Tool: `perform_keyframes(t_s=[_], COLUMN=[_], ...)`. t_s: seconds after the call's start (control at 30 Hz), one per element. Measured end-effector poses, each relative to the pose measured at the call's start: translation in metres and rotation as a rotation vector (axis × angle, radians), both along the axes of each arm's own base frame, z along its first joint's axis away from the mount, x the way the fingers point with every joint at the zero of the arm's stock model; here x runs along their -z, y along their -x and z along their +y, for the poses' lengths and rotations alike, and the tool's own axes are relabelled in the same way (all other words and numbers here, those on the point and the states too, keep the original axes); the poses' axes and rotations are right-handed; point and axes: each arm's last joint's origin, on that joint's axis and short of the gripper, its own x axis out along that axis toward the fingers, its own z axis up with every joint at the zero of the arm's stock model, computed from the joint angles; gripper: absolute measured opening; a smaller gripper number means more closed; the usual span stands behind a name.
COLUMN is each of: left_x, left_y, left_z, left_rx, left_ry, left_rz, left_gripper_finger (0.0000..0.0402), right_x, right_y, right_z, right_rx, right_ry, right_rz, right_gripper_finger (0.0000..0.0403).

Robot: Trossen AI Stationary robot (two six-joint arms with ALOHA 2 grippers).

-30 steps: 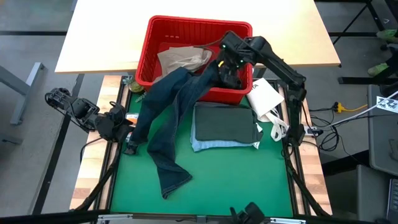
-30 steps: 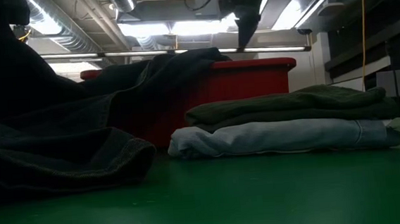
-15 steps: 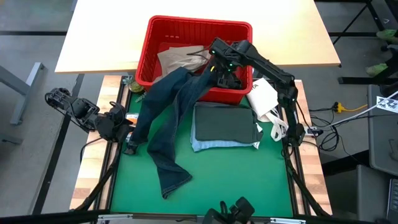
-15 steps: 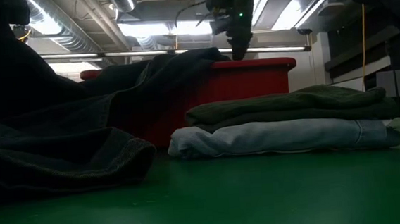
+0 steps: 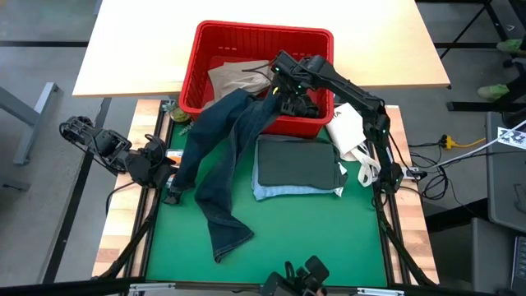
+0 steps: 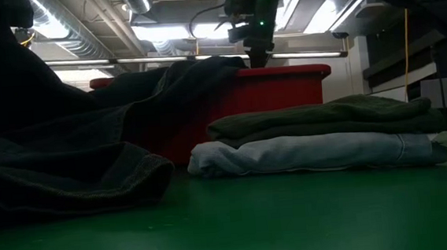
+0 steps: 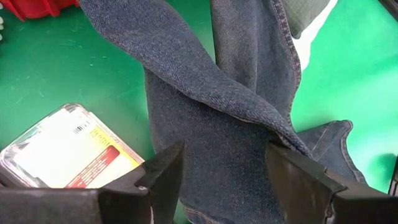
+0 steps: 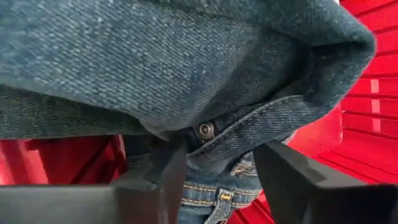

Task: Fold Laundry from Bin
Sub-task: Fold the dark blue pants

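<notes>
While the dark blue jeans [image 5: 222,156] hang over the rim of the red bin [image 5: 215,43] and trail across the green mat [image 5: 288,230], I judge them heavy, limp and prone to drag — denim won't slip, so the thick waistband by the button is the place to pinch. My right gripper [image 5: 289,92] sits at that waistband inside the bin, fingers parted around the fold, not yet clamped. My left gripper [image 5: 168,177] waits at the mat's edge, wide open, over a jeans leg.
</notes>
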Motion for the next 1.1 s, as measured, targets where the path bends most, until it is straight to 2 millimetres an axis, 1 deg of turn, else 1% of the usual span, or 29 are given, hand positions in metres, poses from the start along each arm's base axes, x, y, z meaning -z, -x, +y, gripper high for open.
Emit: perform_keyframes(t_s=[0.37,0.4,0.43,0.53,0.63,0.73,0.83,0.93,1.0,1.1], left_x=[0.0,0.0,0.0,0.0,0.0,0.0,0.0,0.0,0.0,0.0], left_y=[0.0,0.0,0.0,0.0,0.0,0.0,0.0,0.0,0.0,0.0], left_z=[0.0,0.0,0.0,0.0,0.0,0.001,0.002,0.002,0.002,0.002], left_rx=[-0.001,-0.001,0.0,0.0,-0.001,-0.014,-0.029,-0.035,-0.035,-0.036], left_ry=[-0.001,-0.001,-0.001,-0.002,-0.003,-0.021,-0.043,-0.054,-0.055,-0.055], left_rz=[-0.001,-0.001,-0.001,-0.001,-0.001,-0.01,-0.017,-0.017,-0.017,-0.018], left_gripper_finger=[0.0215,0.0215,0.0215,0.0215,0.0215,0.0215,0.0215,0.0215,0.0215,0.0215], right_x=[0.0,0.0,0.0,-0.002,-0.009,-0.022,-0.04,-0.063,-0.081,-0.102], right_y=[0.001,0.001,0.001,0.003,0.01,0.021,0.031,0.041,0.051,0.065], right_z=[-0.001,-0.001,-0.001,0.001,0.008,0.024,0.045,0.068,0.086,0.113], right_rx=[0.02,0.015,0.005,-0.007,-0.051,-0.105,-0.132,-0.157,-0.178,-0.212], right_ry=[0.038,0.04,0.042,0.038,0.032,0.029,0.06,0.139,0.185,0.23], right_rz=[0.022,0.025,0.029,0.043,0.085,0.133,0.152,0.11,0.065,0.015], right_gripper_finger=[0.0023,0.0014,0.001,0.0019,0.0015,0.0007,0.001,0.0007,0.0005,0.0008])
